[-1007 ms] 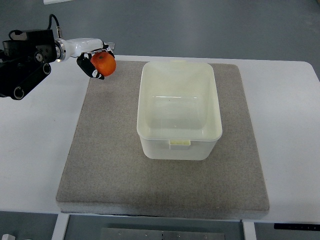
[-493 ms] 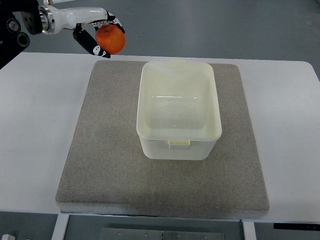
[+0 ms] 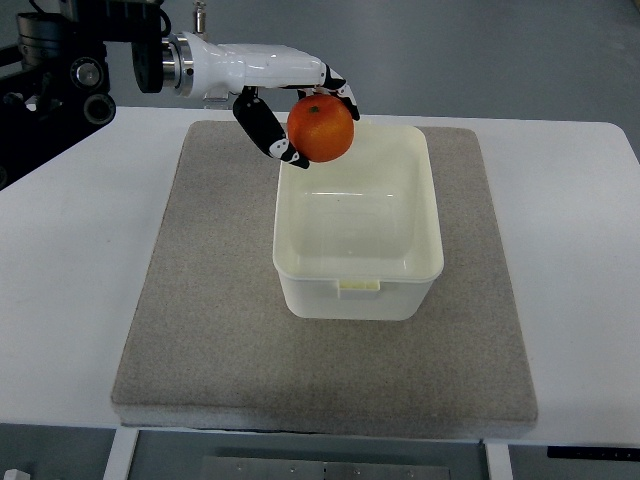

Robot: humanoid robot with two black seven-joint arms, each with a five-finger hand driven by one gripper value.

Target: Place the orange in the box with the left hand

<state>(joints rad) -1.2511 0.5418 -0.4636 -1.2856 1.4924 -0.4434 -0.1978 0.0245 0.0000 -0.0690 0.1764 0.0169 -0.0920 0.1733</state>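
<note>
One box [image 3: 358,285] unfilled, orange [image 3: 321,128] in left robot hand [image 3: 296,108] above rim

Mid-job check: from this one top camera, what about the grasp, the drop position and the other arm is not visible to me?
- Round orange fruit: its underside and height above the pale yellow plastic box are unreadable from the steep top view.
- Left hand: the contact behind the fruit is hidden by the fruit itself.
- Left arm: cut off by the picture's left edge.
- Right arm: out of view.
</note>
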